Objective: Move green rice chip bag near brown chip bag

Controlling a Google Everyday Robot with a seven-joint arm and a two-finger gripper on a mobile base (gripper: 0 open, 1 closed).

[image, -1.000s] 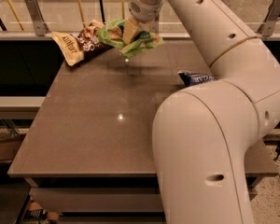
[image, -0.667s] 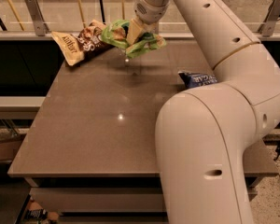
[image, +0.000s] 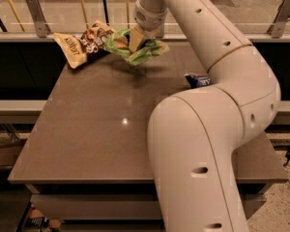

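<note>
The green rice chip bag [image: 141,50] is crumpled in my gripper [image: 135,41], held just above the far part of the table. The gripper is shut on the bag. The brown chip bag [image: 83,42] with its tan-yellow end lies at the far left corner of the table, right beside the green bag's left edge; the two bags look almost touching.
A dark blue bag [image: 198,80] lies at the table's right side, partly hidden by my arm. The brown table [image: 92,129] has a railing with glass behind it [image: 36,16]. My arm [image: 208,120] fills the right of the view.
The gripper with the green bag has shifted slightly; the bag stays close to the brown bag. The brown and blue bags have not moved.
</note>
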